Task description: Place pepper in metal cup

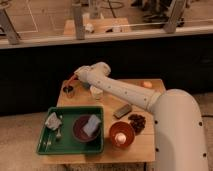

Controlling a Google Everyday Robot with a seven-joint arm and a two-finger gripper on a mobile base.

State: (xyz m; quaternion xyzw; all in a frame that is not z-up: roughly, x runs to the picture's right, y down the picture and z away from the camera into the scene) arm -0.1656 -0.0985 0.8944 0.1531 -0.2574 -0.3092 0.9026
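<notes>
One pepper (70, 82) in gripper (74, 80) above one metal cup (68, 90).

Arm (127, 95): off-white, glossy plastic shell throughout. Smooth, rounded, tubular sections, no sharp edges. Thickest section lower right: a broad, bulbous white housing (181, 131), near cylindrical, soft highlights along its upper curve and grey shading down its side. From it a slimmer, tapering link runs to a rounded elbow-like joint (100, 71), domed on top. A faint darker seam line shows where the slim link meets the big housing. Beyond the joint a short, narrower white segment ends at the gripper (76, 78), at the far left corner of the table; it reads only as a small pale tip. No cables, only a few small dark dots, can be made out on the shell.
</notes>
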